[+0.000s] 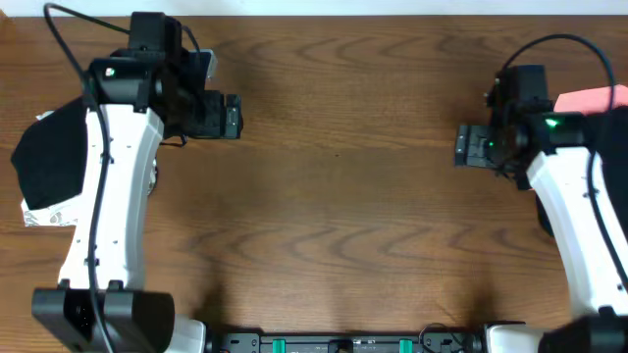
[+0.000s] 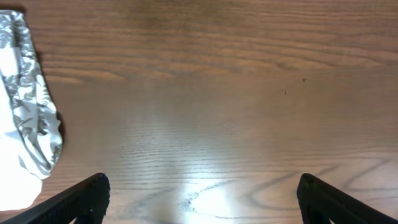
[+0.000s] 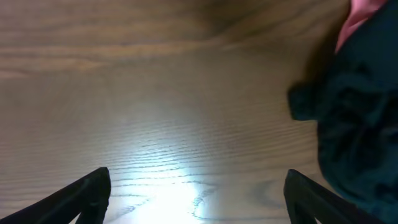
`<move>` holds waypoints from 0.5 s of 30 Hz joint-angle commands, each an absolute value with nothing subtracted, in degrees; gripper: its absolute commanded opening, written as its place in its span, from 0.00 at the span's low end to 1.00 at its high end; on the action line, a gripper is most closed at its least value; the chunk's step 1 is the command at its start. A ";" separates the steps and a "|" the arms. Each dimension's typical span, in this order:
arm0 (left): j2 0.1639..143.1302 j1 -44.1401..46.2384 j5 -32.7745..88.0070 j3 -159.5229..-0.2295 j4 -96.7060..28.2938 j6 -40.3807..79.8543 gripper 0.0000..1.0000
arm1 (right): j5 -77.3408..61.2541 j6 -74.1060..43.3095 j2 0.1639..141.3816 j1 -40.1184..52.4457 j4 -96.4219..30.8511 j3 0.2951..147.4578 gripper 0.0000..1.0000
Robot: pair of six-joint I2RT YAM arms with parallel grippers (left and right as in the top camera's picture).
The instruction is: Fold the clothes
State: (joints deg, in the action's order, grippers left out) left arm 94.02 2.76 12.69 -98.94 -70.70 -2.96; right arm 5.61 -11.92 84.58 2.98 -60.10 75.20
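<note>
A black shirt (image 1: 49, 157) lies folded at the table's left edge on top of a white, grey-printed garment (image 1: 44, 214), partly hidden by my left arm. The printed garment (image 2: 28, 112) fills the left margin of the left wrist view. A pink piece (image 1: 587, 100) lies at the far right; beside it a crumpled dark garment (image 3: 360, 106) and the pink piece's corner (image 3: 359, 15) show in the right wrist view. My left gripper (image 1: 232, 118) (image 2: 203, 182) hangs open over bare wood. My right gripper (image 1: 469, 147) (image 3: 197, 176) is open too, just left of the dark garment, holding nothing.
The wooden table (image 1: 334, 226) stretches between the two arms. Both arm bases stand at the front edge, with a black rail (image 1: 343, 343) between them. The piles sit at the left and right edges.
</note>
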 commanded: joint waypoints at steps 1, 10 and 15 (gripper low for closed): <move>87.99 2.72 11.99 -96.79 -70.78 -2.87 0.96 | 4.03 -10.20 76.44 1.74 -59.72 75.18 0.88; 62.57 4.95 13.93 -75.92 -61.19 -5.30 0.96 | 0.38 -10.22 56.66 1.85 -57.47 67.11 0.94; 48.93 5.06 13.47 -63.24 -56.93 -5.34 0.98 | 1.76 -10.22 44.29 1.89 -50.89 53.76 0.99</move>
